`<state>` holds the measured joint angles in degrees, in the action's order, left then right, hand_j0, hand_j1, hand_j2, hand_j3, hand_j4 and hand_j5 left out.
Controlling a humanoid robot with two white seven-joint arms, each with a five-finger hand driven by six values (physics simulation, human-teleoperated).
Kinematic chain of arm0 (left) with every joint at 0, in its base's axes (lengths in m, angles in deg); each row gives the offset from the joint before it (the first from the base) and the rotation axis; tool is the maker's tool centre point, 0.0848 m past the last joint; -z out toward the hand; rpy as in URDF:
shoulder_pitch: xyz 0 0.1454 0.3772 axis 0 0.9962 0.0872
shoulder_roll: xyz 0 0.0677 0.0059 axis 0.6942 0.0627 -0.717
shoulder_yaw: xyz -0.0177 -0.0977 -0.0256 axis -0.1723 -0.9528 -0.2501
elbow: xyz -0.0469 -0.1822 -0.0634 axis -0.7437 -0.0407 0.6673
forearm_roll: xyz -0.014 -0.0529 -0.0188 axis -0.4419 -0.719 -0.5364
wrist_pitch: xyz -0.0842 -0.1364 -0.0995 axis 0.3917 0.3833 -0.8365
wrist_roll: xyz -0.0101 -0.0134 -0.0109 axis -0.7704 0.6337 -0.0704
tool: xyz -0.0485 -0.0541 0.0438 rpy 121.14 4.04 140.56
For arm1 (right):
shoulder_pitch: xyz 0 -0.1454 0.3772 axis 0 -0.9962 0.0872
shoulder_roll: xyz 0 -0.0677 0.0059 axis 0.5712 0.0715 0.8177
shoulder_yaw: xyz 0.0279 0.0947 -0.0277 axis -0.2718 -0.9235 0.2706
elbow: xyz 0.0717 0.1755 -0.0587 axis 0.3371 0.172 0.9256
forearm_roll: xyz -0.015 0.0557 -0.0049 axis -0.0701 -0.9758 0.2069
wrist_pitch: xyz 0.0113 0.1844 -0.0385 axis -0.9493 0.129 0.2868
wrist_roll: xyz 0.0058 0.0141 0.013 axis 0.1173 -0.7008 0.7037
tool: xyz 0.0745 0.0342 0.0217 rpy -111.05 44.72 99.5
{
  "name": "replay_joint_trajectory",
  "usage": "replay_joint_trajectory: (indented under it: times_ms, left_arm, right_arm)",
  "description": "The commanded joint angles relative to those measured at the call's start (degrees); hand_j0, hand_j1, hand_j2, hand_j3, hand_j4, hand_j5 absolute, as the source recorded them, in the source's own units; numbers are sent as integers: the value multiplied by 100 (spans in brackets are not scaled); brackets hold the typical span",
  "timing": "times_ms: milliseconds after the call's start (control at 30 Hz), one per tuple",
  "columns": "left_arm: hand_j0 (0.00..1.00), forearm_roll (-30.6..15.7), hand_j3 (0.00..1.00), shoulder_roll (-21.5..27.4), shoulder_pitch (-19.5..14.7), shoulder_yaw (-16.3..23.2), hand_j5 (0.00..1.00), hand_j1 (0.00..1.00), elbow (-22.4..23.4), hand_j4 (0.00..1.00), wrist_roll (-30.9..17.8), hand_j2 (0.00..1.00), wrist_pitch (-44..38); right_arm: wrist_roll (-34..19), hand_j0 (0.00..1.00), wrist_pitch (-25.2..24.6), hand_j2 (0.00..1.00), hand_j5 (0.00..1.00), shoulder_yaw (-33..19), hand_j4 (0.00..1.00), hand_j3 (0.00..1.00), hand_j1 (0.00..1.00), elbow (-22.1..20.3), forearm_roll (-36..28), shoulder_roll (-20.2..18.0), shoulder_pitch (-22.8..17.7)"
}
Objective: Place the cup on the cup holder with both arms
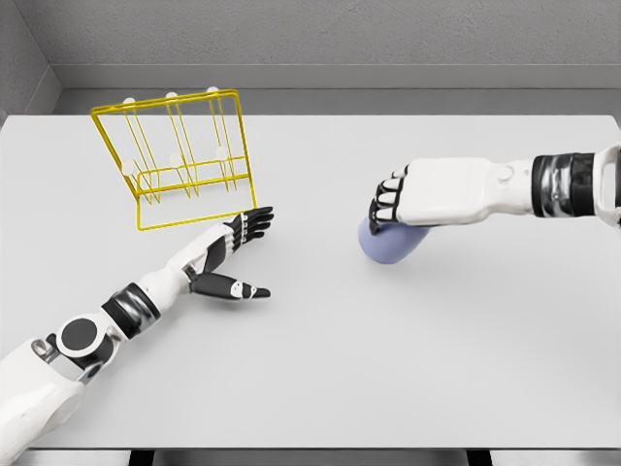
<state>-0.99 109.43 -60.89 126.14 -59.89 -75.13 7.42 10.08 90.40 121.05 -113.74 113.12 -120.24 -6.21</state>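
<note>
A pale blue cup [390,246] lies on the white table [320,369], right of the middle. My right hand [386,207] comes in from the right and curls over the cup's top, fingers wrapped down its left side. The yellow wire cup holder [180,155] with white-tipped pegs stands at the back left, tilted. My left hand [243,248] reaches from the lower left, fingers spread flat and thumb out, just in front of the holder's lower right corner and holding nothing.
The table's far edge stands short of a grey wall. The front edge runs along the bottom of the view, with dark legs showing below it.
</note>
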Motion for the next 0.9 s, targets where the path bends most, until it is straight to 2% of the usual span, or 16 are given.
replay_joint_trajectory:
  times_ms: [0,100,200,400,700,733,767,800,833,867]
  left_arm:
    - [100,-20,100,3,0,-1,100,100,21,100,0,100,0]
    - [100,-20,100,3,-18,-1,100,100,21,100,0,100,0]
    - [100,-20,100,3,-18,-1,100,100,29,100,0,100,0]
    - [100,-28,100,3,-35,-1,100,100,29,100,0,100,0]
    - [100,-28,100,3,-53,-1,100,100,65,100,0,100,0]
    - [100,-28,100,-6,-53,-1,100,100,65,100,0,100,0]
    - [100,-28,100,3,-53,-1,100,100,65,100,0,100,0]
    - [100,-28,100,3,-53,-1,100,100,65,100,0,100,0]
    - [100,-28,100,3,-53,-1,100,100,65,100,0,100,0]
    - [100,-28,100,3,-53,-1,100,100,65,100,0,100,0]
  right_arm:
    - [6,53,-19,53,53,59,53,53,53,-1,-28,194,9]
    - [6,53,-19,53,53,174,53,53,53,-1,-28,238,44]
    - [6,53,-19,53,53,429,53,53,53,-1,-28,458,141]
    - [6,53,-19,53,53,525,53,53,53,-1,33,765,149]
    - [6,55,-19,55,55,701,55,55,55,7,323,818,123]
    - [6,59,-19,59,59,701,59,59,59,7,332,818,114]
    - [6,70,-19,70,70,701,70,70,70,7,376,809,114]
    - [6,90,-19,90,90,692,90,90,90,7,394,809,114]
    - [6,99,-19,99,99,683,99,99,99,7,394,801,105]
    - [6,99,-19,99,99,666,99,99,99,7,385,801,105]
